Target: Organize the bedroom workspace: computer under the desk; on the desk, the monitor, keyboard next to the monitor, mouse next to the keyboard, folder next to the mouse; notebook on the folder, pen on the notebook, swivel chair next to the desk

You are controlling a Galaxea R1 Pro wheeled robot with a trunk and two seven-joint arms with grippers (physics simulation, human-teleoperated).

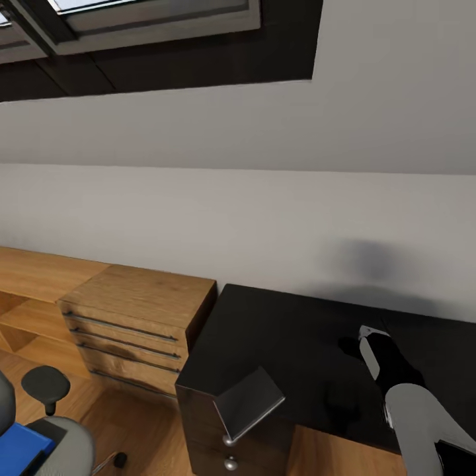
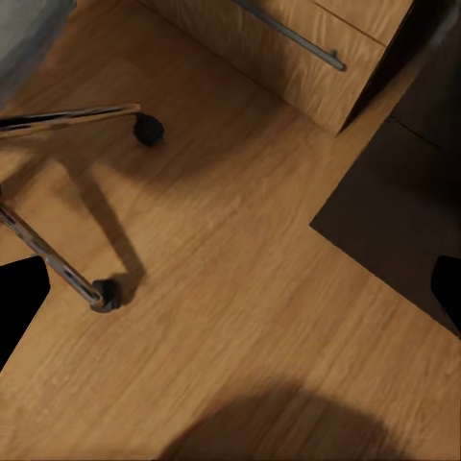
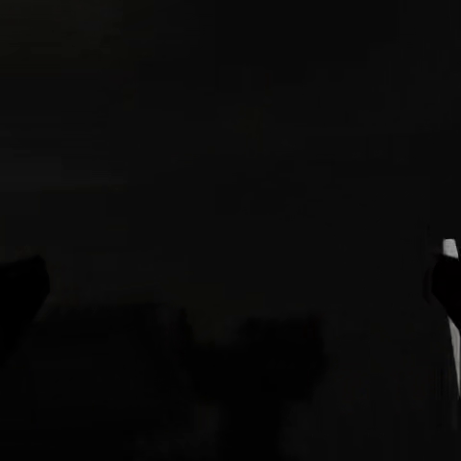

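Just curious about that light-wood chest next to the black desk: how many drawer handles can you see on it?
4 in the head view, stacked down the chest front.

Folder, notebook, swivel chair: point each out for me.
folder (image 1: 23, 446): head view, on its blue cover.
notebook (image 1: 250, 402): head view, middle of its grey cover.
swivel chair (image 1: 45, 381): head view, on its black armrest pad.

The glossy black counter (image 1: 291, 337) stands against a pale wall, just beside a light-wood drawer chest (image 1: 135, 314). The notebook (image 1: 250, 400) lies tilted over its front corner. The right hand (image 1: 365, 340) hovers above the top. The folder (image 1: 23, 449) rests on the swivel chair (image 1: 56, 436).
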